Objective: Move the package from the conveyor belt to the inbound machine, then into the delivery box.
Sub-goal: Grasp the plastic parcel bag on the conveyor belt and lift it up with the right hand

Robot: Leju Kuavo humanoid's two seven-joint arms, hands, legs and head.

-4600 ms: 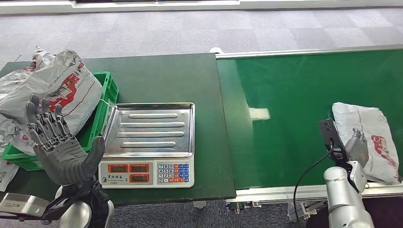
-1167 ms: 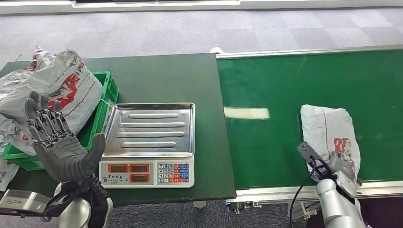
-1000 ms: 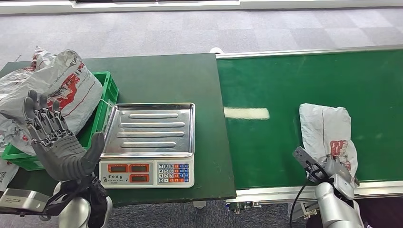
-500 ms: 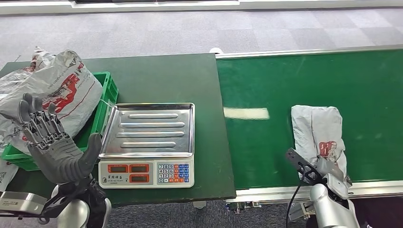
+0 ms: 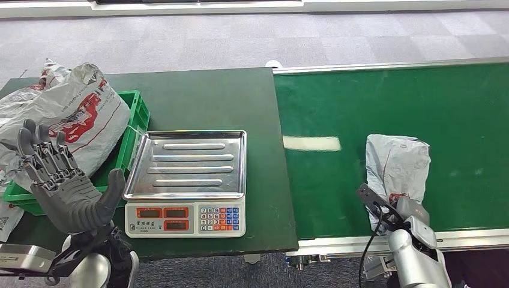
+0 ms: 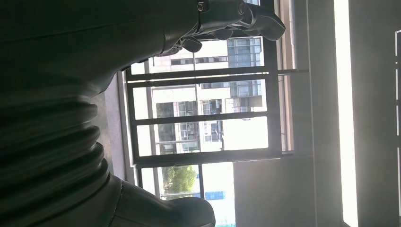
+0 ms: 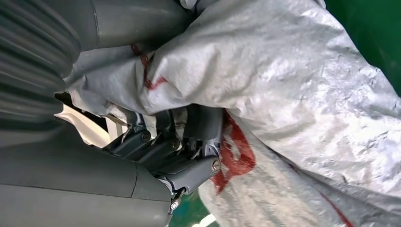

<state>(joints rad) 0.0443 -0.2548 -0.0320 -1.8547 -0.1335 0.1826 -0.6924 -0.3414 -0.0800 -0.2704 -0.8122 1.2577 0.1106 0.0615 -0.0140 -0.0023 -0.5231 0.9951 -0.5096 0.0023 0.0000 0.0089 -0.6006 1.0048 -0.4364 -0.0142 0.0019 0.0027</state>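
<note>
Package (image 7: 302,94) hides right hand's fingers (image 7: 203,123); its print is crumpled, unreadable.

A dark green table (image 5: 210,96) carries a scale (image 5: 186,183) and a green crate (image 5: 129,141).

Your package (image 5: 397,165) is crinkly silver-grey with red print, sitting on the bright green conveyor belt (image 5: 372,102). The table (image 5: 198,99) is darker green. The scale (image 5: 186,183) has a shiny steel tray and orange and blue keys. The crate (image 5: 127,138) at the table's left edge is vivid green, holding silver bags (image 5: 66,114) with red print.
</note>
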